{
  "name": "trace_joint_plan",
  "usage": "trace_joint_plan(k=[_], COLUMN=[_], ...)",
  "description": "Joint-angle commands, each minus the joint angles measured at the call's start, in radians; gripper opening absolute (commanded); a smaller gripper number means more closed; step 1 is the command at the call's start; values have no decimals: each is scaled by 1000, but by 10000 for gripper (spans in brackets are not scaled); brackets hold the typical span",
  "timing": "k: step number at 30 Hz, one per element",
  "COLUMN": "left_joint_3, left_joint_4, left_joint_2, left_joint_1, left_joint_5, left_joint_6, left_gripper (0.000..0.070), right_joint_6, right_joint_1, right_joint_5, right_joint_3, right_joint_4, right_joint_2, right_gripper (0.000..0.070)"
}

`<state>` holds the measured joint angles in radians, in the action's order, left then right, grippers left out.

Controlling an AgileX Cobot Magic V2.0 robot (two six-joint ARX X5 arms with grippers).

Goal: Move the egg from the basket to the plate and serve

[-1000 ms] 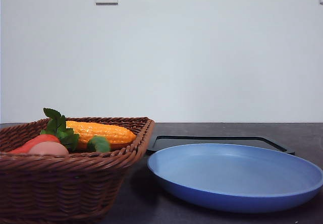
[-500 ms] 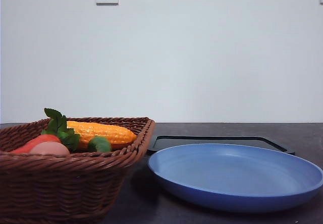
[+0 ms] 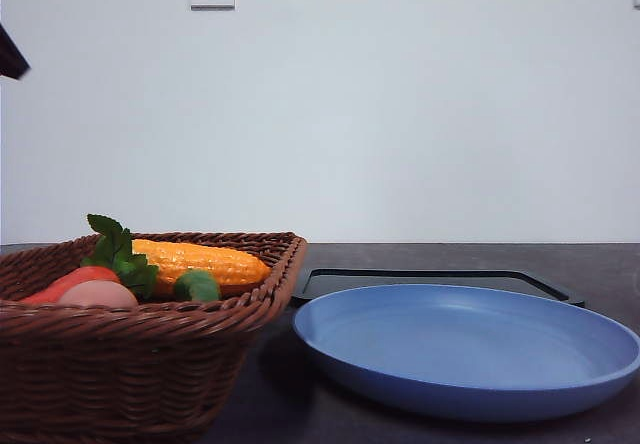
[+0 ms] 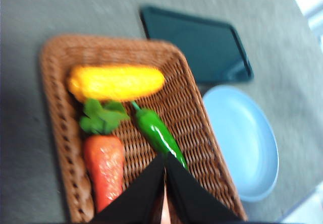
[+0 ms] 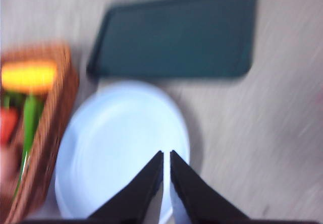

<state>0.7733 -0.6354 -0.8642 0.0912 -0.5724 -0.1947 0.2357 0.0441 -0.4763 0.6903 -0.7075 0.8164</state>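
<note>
While both arms hang high above the bench (image 3: 270, 404), I read the left tool (image 4: 164, 169) as clenched, its black fingers nearly meeting with a thin gap and nothing between them. It sits over the basket (image 4: 55, 108), a sliver of the egg (image 4: 165, 211) peeking out under the finger bases. The right tool (image 5: 166, 171) is likewise pinched together and empty, over the plate (image 5: 101, 148); that view is blurred. In the front view the egg (image 3: 98, 294) lies in the basket (image 3: 130, 364) at about 8 o'clock, touching the carrot (image 3: 70, 282), with the corn (image 3: 200, 262) behind and a green pepper (image 3: 196, 286) beside it. The blue plate (image 3: 470, 349) sits at 4 o'clock, just beside the basket, the black tray (image 3: 430, 279) behind it.
</note>
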Motion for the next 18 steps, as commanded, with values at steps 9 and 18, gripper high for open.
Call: trace_joint_plan(k=[9, 18], left_joint_3=[15, 15], left_joint_4=[25, 32], left_joint_2=[-45, -45], left_joint_1=[69, 80], left_joint_5=[-3, -3], left_joint_6=[20, -8], left_gripper=[300, 309], right_joint_6=[-71, -79], right_joint_1=[12, 71], right_joint_5=[-39, -26], right_joint_3=[11, 11], right_joint_4=[-32, 86], right_joint_2=[232, 439], right_gripper=[259, 263])
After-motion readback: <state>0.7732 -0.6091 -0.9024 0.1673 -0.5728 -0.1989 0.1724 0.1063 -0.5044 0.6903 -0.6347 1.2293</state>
